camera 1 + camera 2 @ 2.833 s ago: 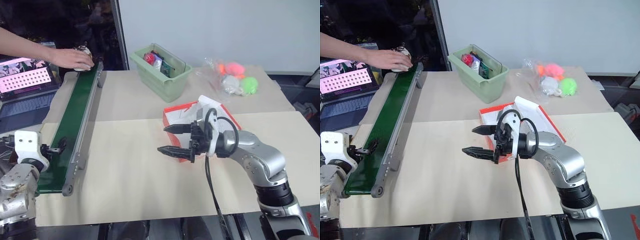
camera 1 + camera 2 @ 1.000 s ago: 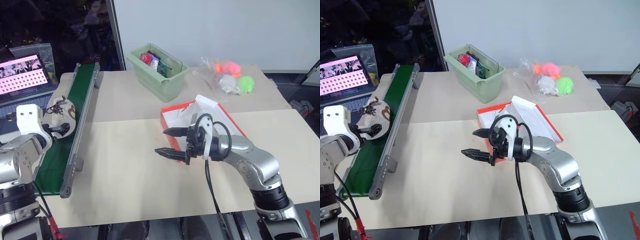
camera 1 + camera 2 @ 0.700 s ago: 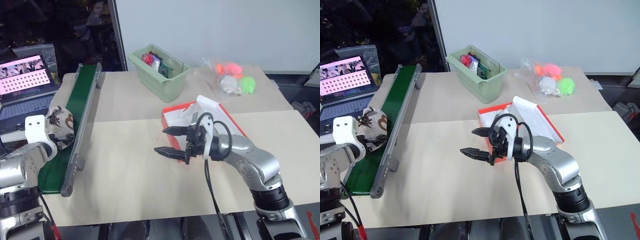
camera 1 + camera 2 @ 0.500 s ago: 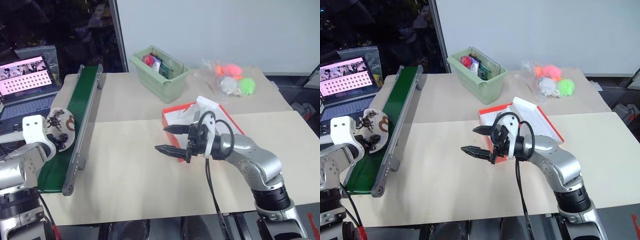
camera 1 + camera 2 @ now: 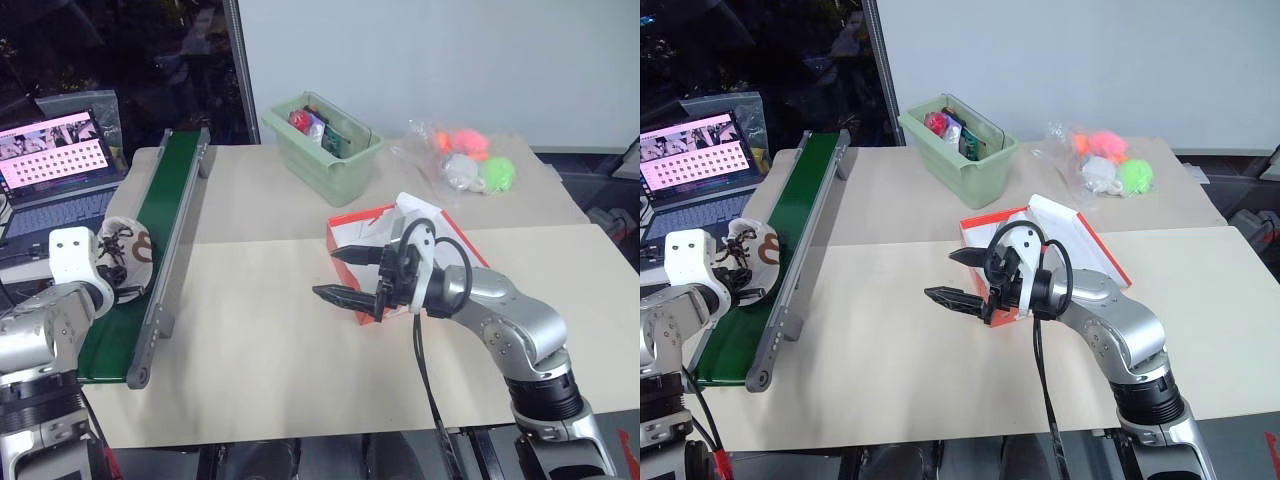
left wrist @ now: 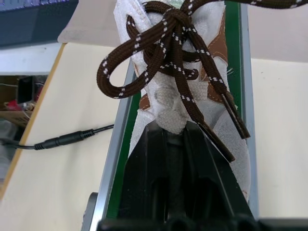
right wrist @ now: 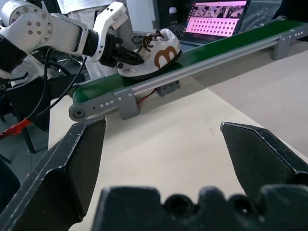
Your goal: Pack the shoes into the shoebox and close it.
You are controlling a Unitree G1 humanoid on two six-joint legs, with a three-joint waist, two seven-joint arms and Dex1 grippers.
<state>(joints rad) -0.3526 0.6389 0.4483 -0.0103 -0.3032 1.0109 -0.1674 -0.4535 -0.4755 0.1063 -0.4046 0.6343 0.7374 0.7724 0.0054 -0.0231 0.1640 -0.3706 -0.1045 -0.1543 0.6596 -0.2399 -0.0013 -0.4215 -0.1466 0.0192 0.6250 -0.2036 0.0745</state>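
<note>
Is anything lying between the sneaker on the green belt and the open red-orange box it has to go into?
On the tabletop itself nothing lies between the white sneaker with brown patches and the red-orange cardboard shoebox. But the open right gripper hangs just in front of the box, on the side facing the shoe.

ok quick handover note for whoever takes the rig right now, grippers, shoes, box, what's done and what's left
Left gripper: fingers shut on the shoe, which sits on the green conveyor belt at the table's left edge.
Right gripper: fingers wide open, holding nothing, hovering over the table just left of the shoebox.
Shoebox: open, lid up, nothing visible inside.
Done: one shoe gripped.
Left: lift it into the box, pack the other shoe, close the lid.
</note>
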